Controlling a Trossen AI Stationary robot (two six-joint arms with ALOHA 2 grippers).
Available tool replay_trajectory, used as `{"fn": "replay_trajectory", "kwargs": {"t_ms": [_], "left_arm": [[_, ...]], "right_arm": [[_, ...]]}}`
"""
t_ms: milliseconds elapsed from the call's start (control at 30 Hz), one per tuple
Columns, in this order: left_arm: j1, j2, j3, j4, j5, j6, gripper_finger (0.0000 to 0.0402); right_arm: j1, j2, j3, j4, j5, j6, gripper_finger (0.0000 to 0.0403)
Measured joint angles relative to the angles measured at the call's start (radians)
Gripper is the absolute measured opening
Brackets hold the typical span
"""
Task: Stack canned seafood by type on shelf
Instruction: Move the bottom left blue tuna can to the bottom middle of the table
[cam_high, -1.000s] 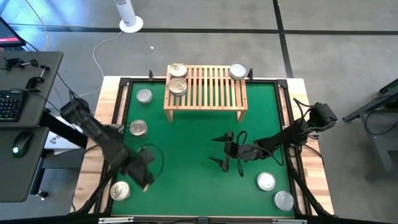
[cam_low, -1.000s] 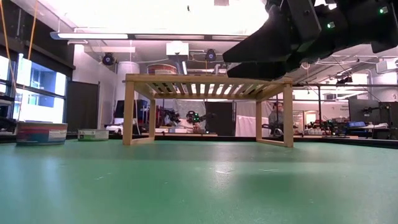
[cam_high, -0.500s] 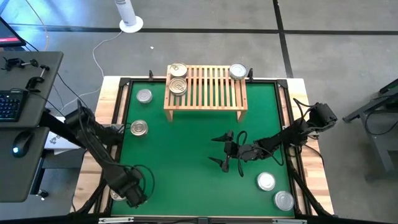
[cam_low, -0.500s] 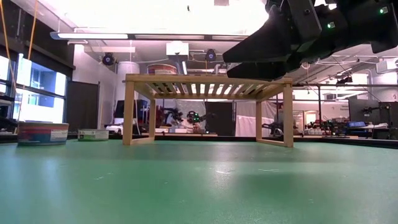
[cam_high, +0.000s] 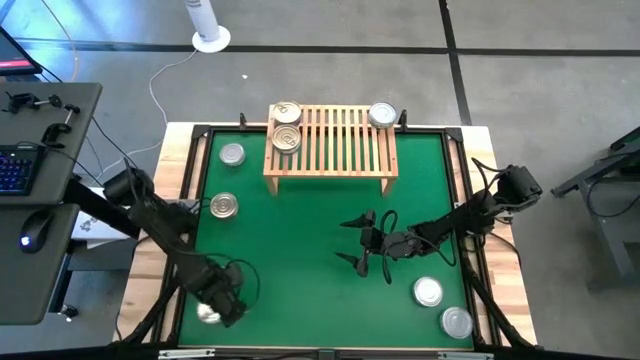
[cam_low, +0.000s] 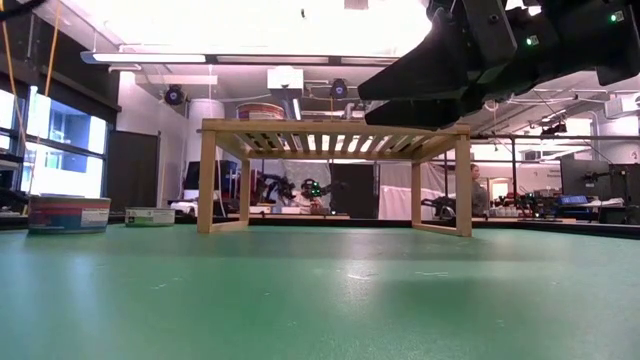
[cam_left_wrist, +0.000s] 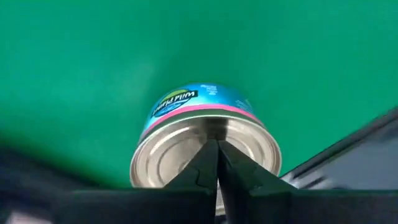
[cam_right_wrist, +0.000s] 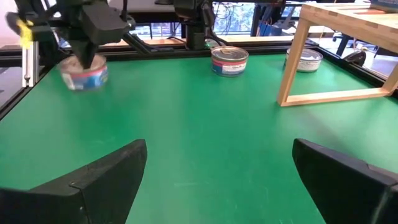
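Observation:
A silver-topped can (cam_left_wrist: 205, 146) with a blue and pink label stands on the green mat (cam_high: 300, 230) at the near left corner. My left gripper (cam_high: 222, 300) points down over it, fingers shut (cam_left_wrist: 217, 163). Two gold-topped cans (cam_high: 286, 125) and a silver one (cam_high: 381, 115) sit on the wooden shelf (cam_high: 335, 150) at the far edge. My right gripper (cam_high: 352, 242) hangs open and empty over mid-mat, right of centre. My left gripper's shut fingertips (cam_left_wrist: 217, 146) point down at the top of the near-left can (cam_left_wrist: 186, 155), close to the middle of the lid. Whether they touch the lid I cannot tell. The can stands upright on the mat.
Loose cans stand on the mat at the left (cam_high: 224, 206), far left (cam_high: 232, 154) and near right (cam_high: 428, 292), (cam_high: 457, 322). A black frame (cam_high: 460, 190) rims the mat. Bare mat lies between the shelf legs and the near edge.
My left gripper has come down and moved toward the table's near edge, ending over the near-left can.

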Motion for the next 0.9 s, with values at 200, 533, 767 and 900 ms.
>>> {"fn": "replay_trajectory", "kwargs": {"t_ms": [200, 533, 767, 900], "left_arm": [[0.106, 0.007, -0.005, 0.305, -0.313, 0.188, 0.0000], [0.201, 0.011, 0.103, 0.517, -0.500, 0.574, 0.0000], [0.134, 0.009, 0.174, 0.254, -0.595, 0.491, 0.0000], [0.093, 0.010, 0.094, 0.334, -0.606, 0.391, 0.0000]], "right_arm": [[0.000, 0.000, 0.000, 0.000, 0.000, 0.000, 0.0399], [0.000, 0.000, 0.000, -0.002, 0.000, 0.053, 0.0399], [-0.018, 0.061, 0.000, 0.047, -0.192, 0.037, 0.0399], [-0.021, 0.195, 0.054, 0.134, -0.390, -0.054, 0.0399]]}}
